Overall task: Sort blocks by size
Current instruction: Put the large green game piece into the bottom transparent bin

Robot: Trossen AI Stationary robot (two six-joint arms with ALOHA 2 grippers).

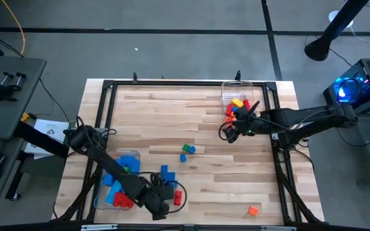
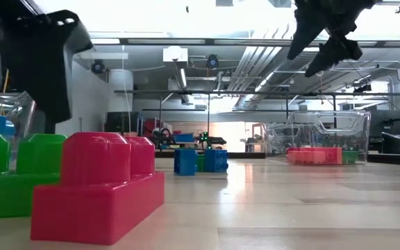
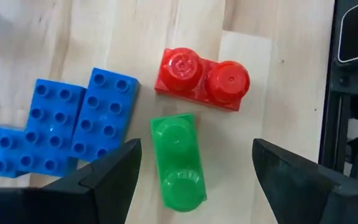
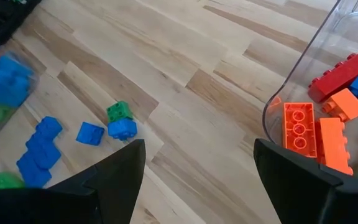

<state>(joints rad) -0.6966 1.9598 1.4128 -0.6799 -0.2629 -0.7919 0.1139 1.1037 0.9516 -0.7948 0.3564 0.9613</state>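
My left gripper [image 3: 196, 152] hangs open near the table's near edge [image 1: 164, 204]. It is above a green two-stud block [image 3: 179, 165] that lies flat on the wood between its fingers, untouched. Next to that block lie a red two-stud block [image 3: 202, 78] and flat blue blocks [image 3: 73, 124]. My right gripper [image 4: 199, 146] is open and empty, raised over the table [image 1: 227, 133] beside the far right clear tub [image 4: 303, 68], which holds orange, red and blue blocks. A small green block and blue ones [image 4: 120, 121] lie mid-table.
A second clear tub [image 1: 105, 192] with blue, red and green blocks stands at the near left, beside my left arm. A lone orange block [image 1: 253, 210] lies near the near right corner. A black frame [image 1: 108, 85] edges the table.
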